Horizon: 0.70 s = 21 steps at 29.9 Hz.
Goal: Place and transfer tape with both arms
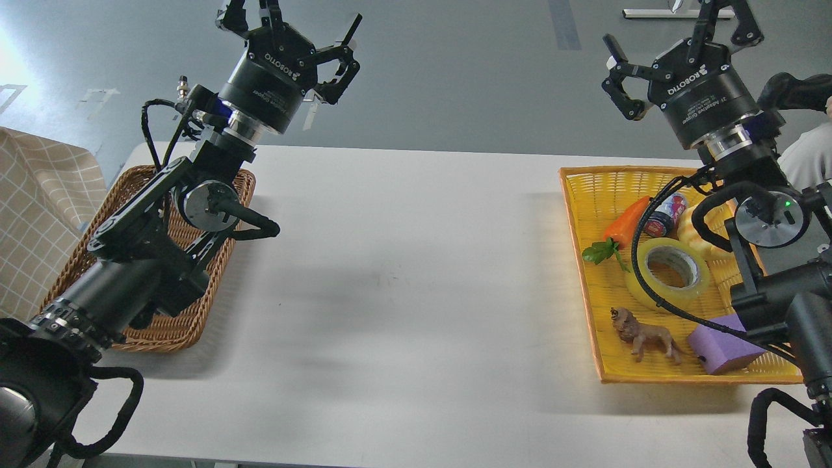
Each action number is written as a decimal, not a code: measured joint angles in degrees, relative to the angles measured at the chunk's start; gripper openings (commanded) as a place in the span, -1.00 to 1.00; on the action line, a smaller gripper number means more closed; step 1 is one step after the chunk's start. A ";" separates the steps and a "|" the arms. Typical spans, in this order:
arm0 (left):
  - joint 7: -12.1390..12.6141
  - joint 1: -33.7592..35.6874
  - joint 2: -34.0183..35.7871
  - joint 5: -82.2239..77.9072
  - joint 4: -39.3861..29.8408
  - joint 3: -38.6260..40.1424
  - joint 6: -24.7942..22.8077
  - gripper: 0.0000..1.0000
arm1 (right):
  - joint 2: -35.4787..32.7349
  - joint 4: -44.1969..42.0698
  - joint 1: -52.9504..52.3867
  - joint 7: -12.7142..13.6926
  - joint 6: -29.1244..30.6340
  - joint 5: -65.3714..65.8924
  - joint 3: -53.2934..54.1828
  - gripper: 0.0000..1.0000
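Table [403, 273] centre is bare white between the two baskets, wide open lane across it; far edge runs behind both arms, near edge sits at the bottom of the view. I've got the left gripper [296, 29] raised high beyond the far edge, fingers spread apart, holding nothing. Right gripper [676, 39] same story on the other side, raised, fingers splayed, nothing in it. Tape [668, 273] lies flat, core hole up, in the yellow basket [585, 260] at the right end of the table, well below and nearer me than the right gripper, apart from it; a black cable from my right arm crosses in front of the roll's edge. Same basket also holds an orange carrot toy [625, 225] with a green leaf [601, 251] just left of the tape, a small drink can [664, 216] behind it, a yellowish lumpy toy [695, 235] to its right partly hidden by the arm, a brown lion figure [647, 335] in front, and a purple block [723, 348] beside the lion. Brown wicker basket [195, 312] sits at the left end, mostly covered by my left arm; can't tell its contents. Checked cloth [39, 214] hangs at the far left, off the table.
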<state>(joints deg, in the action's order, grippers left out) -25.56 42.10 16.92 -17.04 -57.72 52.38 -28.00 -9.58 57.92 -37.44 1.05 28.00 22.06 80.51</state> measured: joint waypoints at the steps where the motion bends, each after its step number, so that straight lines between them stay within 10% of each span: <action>1: 0.00 0.00 0.02 0.00 0.00 0.00 0.00 0.96 | 0.00 0.02 0.00 0.00 0.00 0.00 0.00 1.00; 21: 0.03 0.00 -0.38 -1.01 0.05 -0.51 0.00 0.96 | -7.26 0.61 -3.20 -0.10 0.00 0.58 -8.90 1.00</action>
<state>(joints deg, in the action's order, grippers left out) -25.53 42.10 16.54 -18.05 -57.66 51.88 -28.00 -16.84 58.53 -40.64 0.94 28.00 22.64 71.61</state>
